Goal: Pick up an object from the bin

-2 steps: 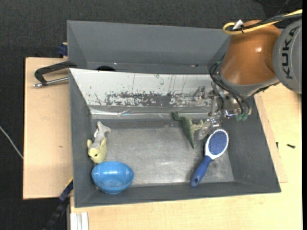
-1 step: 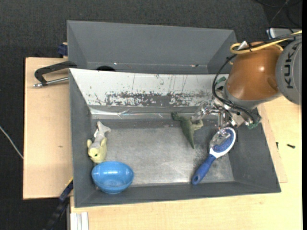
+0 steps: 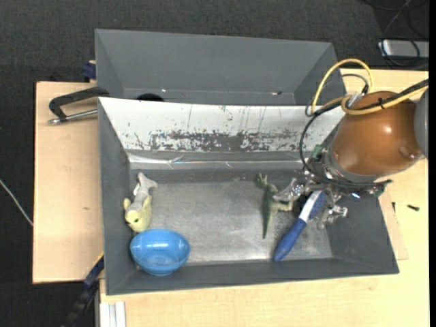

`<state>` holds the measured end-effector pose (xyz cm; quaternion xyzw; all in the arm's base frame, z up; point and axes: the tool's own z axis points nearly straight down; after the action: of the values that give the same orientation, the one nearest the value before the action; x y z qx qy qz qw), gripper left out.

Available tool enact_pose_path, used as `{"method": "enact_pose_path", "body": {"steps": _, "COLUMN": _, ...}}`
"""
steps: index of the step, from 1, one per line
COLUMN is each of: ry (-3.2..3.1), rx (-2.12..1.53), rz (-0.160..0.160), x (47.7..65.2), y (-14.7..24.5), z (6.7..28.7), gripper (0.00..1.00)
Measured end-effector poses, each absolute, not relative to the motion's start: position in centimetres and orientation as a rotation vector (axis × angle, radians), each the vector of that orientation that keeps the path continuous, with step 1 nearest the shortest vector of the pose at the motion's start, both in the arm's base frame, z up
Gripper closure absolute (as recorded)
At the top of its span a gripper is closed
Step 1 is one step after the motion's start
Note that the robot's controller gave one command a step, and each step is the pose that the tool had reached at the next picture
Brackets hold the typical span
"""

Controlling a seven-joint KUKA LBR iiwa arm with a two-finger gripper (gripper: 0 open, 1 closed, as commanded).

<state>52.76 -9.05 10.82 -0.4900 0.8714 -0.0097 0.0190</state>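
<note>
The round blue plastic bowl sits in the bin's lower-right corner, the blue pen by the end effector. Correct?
No. The camera view shows the round blue plastic bowl in the lower-left corner; the blue pen is by the end effector.

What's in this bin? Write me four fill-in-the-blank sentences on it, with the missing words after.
1. The bowl in the bin's near left corner is ____.
2. The small toy just behind the bowl is white and ____.
3. The pen, its upper end at the claw, lies on the view's ____ side of the bin.
4. Just left of the pen lies a thin ____ figure.
Missing words: blue; yellow; right; green.
</note>
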Motion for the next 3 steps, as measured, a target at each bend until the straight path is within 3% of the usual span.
{"method": "enact_pose_path", "body": {"steps": 2, "ry": 2.410, "rx": -1.976, "rz": -0.033, "x": 53.61, "y": -9.52, "z": 9.53, "gripper": 0.00}}
{"method": "enact_pose_path", "body": {"steps": 3, "ry": 2.401, "rx": -1.978, "rz": -0.024, "x": 53.69, "y": -8.97, "z": 9.65, "gripper": 1.00}}
